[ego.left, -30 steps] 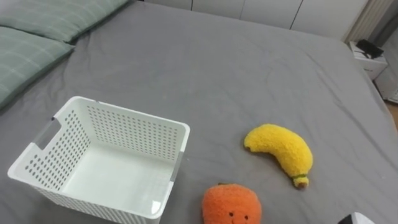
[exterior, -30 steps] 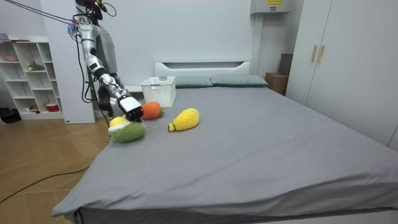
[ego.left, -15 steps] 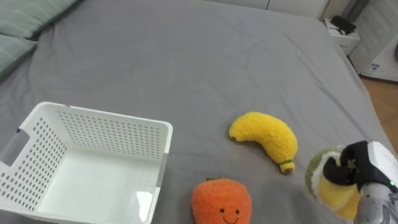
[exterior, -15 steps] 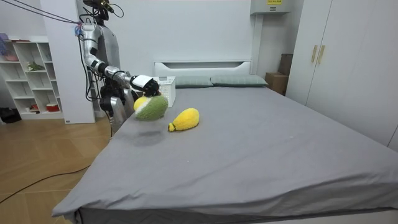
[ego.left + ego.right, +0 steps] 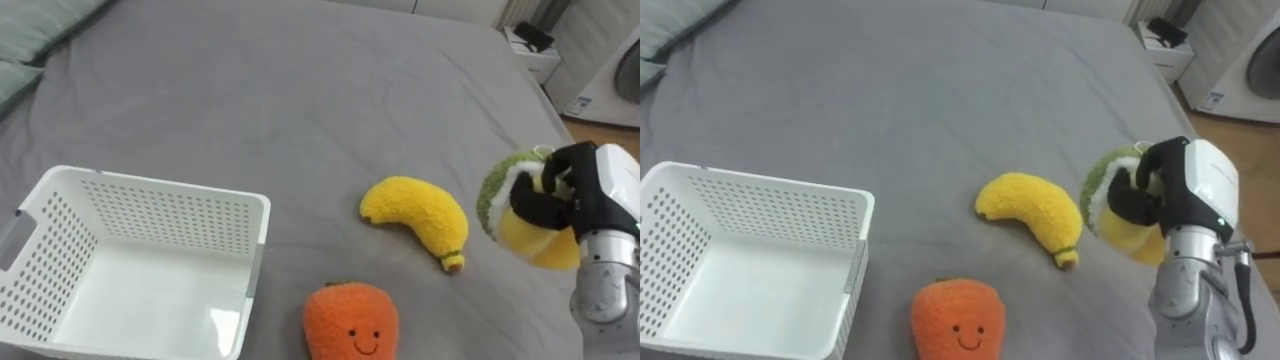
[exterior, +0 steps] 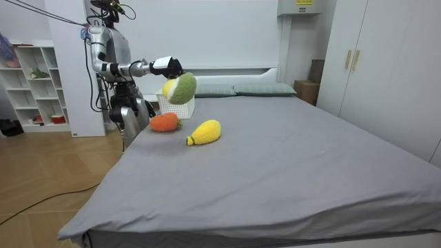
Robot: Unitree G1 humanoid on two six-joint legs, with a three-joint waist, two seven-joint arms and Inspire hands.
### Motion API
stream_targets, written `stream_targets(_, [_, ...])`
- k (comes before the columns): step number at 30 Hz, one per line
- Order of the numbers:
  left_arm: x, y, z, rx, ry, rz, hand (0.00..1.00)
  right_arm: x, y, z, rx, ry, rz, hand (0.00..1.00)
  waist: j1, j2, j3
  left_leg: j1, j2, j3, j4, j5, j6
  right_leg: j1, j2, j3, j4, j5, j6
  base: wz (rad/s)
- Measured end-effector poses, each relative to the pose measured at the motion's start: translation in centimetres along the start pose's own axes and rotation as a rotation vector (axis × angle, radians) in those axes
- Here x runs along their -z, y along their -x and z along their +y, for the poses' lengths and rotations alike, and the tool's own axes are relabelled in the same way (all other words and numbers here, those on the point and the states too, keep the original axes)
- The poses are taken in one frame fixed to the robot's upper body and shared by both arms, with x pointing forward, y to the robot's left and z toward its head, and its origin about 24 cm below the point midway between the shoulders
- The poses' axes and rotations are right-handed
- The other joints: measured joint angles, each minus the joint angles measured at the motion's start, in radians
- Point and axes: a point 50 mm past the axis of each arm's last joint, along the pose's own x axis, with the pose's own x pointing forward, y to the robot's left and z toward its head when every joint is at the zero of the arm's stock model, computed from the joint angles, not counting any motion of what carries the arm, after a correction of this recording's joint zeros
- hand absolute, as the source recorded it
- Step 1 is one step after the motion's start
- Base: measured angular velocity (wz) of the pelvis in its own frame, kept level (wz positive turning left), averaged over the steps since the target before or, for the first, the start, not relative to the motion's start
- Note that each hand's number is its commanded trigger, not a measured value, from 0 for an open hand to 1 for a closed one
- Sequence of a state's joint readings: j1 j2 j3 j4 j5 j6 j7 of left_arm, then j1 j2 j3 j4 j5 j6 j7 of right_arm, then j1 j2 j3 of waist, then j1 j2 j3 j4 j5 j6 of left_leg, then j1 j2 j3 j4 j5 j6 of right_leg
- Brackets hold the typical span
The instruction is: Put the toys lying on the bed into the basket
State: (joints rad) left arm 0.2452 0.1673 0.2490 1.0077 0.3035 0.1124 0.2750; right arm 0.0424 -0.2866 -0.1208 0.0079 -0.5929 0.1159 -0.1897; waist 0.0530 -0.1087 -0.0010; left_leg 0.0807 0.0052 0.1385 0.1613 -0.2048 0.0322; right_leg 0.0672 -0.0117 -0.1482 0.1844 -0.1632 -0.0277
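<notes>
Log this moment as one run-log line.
right hand: shut on green-yellow plush, held above bed | banana plush, orange plush: lying on bed | white basket: empty, on bed

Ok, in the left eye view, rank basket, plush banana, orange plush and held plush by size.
White basket
Plush banana and green-yellow plush: alike, the plush held nearer
Orange plush, partly cut off

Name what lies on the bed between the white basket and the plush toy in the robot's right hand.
The left eye view shows the yellow banana plush between the basket and the held plush toy.
</notes>
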Motion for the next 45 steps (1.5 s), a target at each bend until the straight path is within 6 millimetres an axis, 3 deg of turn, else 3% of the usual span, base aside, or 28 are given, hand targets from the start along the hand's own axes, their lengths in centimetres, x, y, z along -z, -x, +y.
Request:
stream_targets(3, [-0.3,0.1,-0.2,0.006,-0.013,-0.017,0.0,-1.1,0.0,0.2,-0.018,-0.008,-0.039,1.0,0.015,-0.004,-0.0035,0.0,0.0,0.0,0.0,0.0,0.001,0.0,0.0,0.0,0.002,0.0,0.0,0.0])
stream_targets(9, [-0.5,0.1,-0.3,0.009,-0.021,-0.021,0.0,-2.7,-0.3,-0.3,-0.025,-0.043,-0.102,1.0,0.034,0.003,-0.0003,0.0,-0.001,-0.004,0.001,0.001,0.001,0.001,-0.001,-0.006,0.002,0.0,0.0,0.01])
stream_targets(12, [-0.4,0.2,-0.6,0.016,-0.033,-0.023,0.0,-4.5,-0.3,-0.1,-0.067,-0.071,-0.166,1.0,0.037,0.001,-0.0007,-0.002,-0.001,-0.005,0.001,0.001,0.001,0.0,-0.002,-0.011,0.002,0.0,0.0,0.0])
stream_targets(13, [-0.4,0.2,-0.6,0.017,-0.033,-0.024,0.0,-5.4,-0.3,0.1,-0.092,-0.076,-0.201,1.0,0.037,0.006,0.0028,-0.003,-0.001,-0.005,0.002,0.001,0.001,0.0,-0.002,-0.012,0.002,0.0,0.0,0.0])
stream_targets(16, [-1.1,0.1,-0.7,0.02,-0.033,-0.038,0.0,-7.0,-0.4,0.6,-0.152,-0.082,-0.261,1.0,0.041,0.004,0.001,-0.006,-0.001,-0.008,0.003,0.001,0.002,-0.001,-0.003,-0.017,0.002,0.0,0.0,0.04])
stream_targets(21, [-1.7,0.0,-0.9,0.034,-0.041,-0.056,0.0,-8.1,-0.5,1.1,-0.206,-0.096,-0.304,1.0,0.083,0.001,-0.0006,-0.012,-0.003,-0.02,0.004,0.002,0.003,0.0,-0.003,-0.028,0.001,0.0,0.0,0.07])
stream_targets(29, [-2.0,0.0,-1.3,0.065,-0.063,-0.063,0.0,-10.2,-0.2,2.0,-0.265,-0.123,-0.38,1.0,0.12,0.003,0.0011,-0.022,-0.005,-0.039,0.007,0.006,0.004,-0.002,-0.006,-0.05,-0.001,0.0,0.0,0.08])
stream_targets(33, [-2.6,0.1,-1.6,0.077,-0.098,-0.087,0.0,-11.7,0.7,3.0,-0.321,-0.14,-0.439,1.0,0.139,-0.005,-0.0024,-0.036,-0.011,-0.061,0.007,0.01,0.004,-0.001,-0.006,-0.074,-0.012,0.0,0.0,0.15])
stream_targets(40, [-4.9,0.1,-2.0,0.098,-0.098,-0.145,0.0,-15.1,2.3,5.2,-0.459,-0.224,-0.539,1.0,0.182,-0.017,0.0026,-0.045,-0.014,-0.083,0.006,0.013,0.004,-0.001,-0.007,-0.081,-0.017,0.0,0.001,0.08])
stream_targets(45, [-5.7,0.2,-2.3,0.104,-0.106,-0.171,0.0,-16.2,3.5,6.6,-0.566,-0.208,-0.582,1.0,0.203,-0.018,0.0031,-0.054,-0.019,-0.096,0.008,0.017,0.008,-0.003,-0.014,-0.101,-0.018,0.002,0.003,0.08])
